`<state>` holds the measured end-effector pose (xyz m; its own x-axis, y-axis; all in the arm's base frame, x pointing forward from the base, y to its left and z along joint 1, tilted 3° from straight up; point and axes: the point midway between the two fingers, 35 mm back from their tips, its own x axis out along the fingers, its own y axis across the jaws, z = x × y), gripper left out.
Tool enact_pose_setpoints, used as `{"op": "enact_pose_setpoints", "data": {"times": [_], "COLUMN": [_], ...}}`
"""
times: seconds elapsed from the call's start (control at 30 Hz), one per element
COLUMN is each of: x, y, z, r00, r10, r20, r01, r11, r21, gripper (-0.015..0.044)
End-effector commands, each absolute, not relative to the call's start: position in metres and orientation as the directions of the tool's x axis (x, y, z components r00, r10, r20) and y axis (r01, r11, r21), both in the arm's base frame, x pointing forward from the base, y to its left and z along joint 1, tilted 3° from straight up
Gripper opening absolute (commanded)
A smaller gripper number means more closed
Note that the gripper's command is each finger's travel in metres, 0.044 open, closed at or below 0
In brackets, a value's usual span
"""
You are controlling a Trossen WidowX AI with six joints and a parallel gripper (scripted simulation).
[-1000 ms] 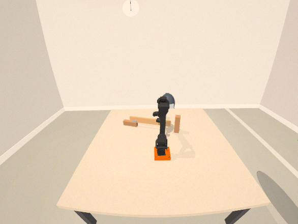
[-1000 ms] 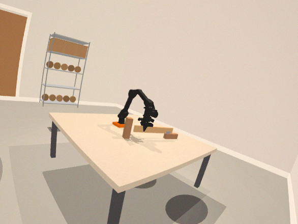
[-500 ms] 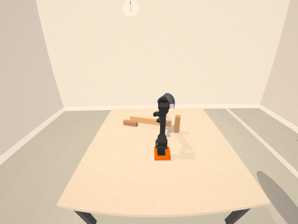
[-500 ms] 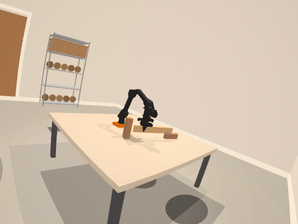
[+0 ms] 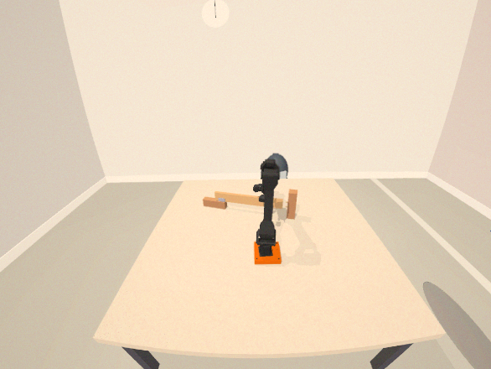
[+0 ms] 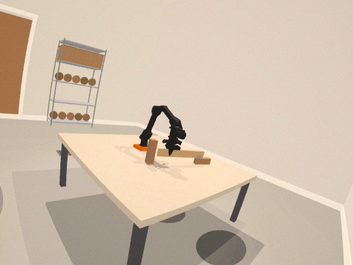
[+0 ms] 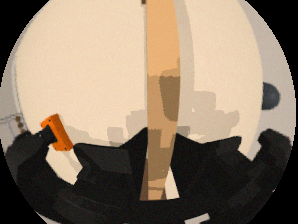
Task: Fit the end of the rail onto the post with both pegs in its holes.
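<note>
The long light-wood rail (image 5: 240,199) (image 6: 187,153) (image 7: 162,40) is off the table and looks roughly level. Its far end is at the grey bracket (image 5: 221,200) (image 6: 199,156) on the low footboard block (image 5: 214,204) (image 6: 202,161); how it is seated is too small to tell. My gripper (image 6: 170,152) (image 7: 154,130) is shut on the rail near its post end, one finger on each side. The upright brown post (image 5: 292,204) (image 6: 151,151) stands just beyond that end. The top view shows a narrow gap between them. The pegs and holes cannot be made out.
The arm's orange base (image 5: 267,258) (image 6: 140,147) (image 7: 60,132) stands on the table (image 5: 268,306) (image 6: 129,183), on the near side of the rail in the top view. The arm hides part of the rail there. A dark rounded object (image 5: 278,164) (image 7: 270,96) is beyond the table.
</note>
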<state>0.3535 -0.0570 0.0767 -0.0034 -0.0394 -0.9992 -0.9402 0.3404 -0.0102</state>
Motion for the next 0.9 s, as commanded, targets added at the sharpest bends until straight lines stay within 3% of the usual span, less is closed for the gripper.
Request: {"op": "enact_pose_setpoints", "data": {"times": [0.0, 0.87], "x": [0.3532, 0.3502], "y": [-0.0597, -0.0670], "z": [0.0777, 0.0788], "r00": [-0.001, -0.001], "r10": [-0.042, -0.043], "r20": [-0.999, -0.999], "r01": [-0.941, -0.941], "r11": [0.338, 0.338], "r21": [-0.013, -0.013], "gripper": [0.0000, 0.0000]}}
